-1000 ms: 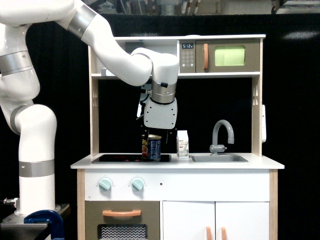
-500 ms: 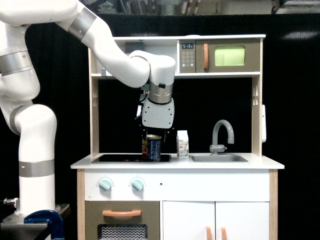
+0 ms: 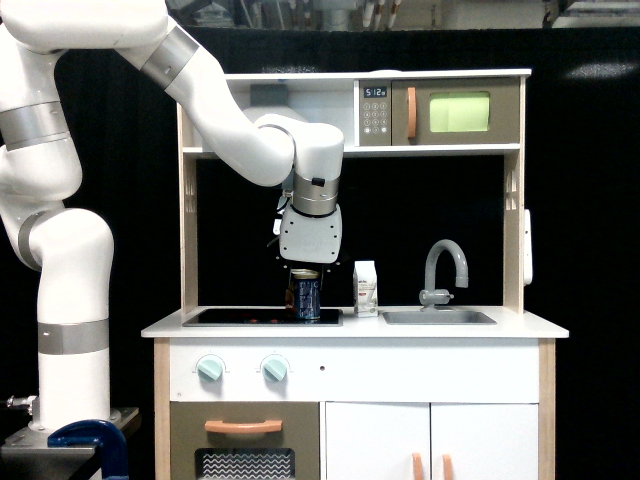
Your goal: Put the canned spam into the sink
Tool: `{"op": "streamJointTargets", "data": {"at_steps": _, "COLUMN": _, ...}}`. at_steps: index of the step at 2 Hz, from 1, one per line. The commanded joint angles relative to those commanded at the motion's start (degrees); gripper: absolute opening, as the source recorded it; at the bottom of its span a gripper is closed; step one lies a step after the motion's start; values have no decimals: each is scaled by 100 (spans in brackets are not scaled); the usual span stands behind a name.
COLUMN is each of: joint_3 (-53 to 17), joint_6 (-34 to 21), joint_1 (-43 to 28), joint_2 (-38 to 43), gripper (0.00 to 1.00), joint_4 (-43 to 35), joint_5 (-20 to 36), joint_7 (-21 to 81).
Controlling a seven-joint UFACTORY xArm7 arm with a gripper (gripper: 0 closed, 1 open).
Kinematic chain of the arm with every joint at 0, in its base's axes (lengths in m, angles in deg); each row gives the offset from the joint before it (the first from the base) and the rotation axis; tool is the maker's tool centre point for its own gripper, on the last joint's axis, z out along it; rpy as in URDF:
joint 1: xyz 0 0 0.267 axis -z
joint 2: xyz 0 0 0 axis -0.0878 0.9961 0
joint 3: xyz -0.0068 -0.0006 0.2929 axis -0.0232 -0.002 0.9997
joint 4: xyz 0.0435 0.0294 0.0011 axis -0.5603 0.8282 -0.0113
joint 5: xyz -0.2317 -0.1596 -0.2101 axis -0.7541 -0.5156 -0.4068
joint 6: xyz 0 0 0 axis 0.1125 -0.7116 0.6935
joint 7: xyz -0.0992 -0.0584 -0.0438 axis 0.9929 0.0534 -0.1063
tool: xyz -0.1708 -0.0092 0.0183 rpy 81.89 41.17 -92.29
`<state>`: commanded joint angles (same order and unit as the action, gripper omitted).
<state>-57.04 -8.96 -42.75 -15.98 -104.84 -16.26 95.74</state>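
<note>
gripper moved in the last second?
Yes. The gripper drifted toward the exterior view's left, away from the milk carton, above the canned spam on the stovetop.

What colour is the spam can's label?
Dark blue with yellow lettering on the canned spam, seen in the exterior view.

blue spam tin, grey sink

We're in a robotics lab: black curtains hang behind a toy kitchen with a microwave, stovetop and sink, and a white xArm7 arm stands beside it.
</note>
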Motion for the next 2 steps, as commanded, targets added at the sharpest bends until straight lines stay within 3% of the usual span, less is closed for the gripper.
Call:
{"op": "streamJointTargets", "data": {"at_steps": 1, "joint_3": 77, "joint_6": -194, "joint_1": 189, "joint_2": -270, "gripper": 0, "joint_4": 43, "joint_5": -210, "joint_7": -141}}
{"op": "streamJointTargets", "data": {"at_steps": 2, "joint_3": -661, "joint_6": -1227, "joint_1": 519, "joint_2": 570, "gripper": 0, "joint_4": -1192, "joint_5": -225, "joint_7": 635}}
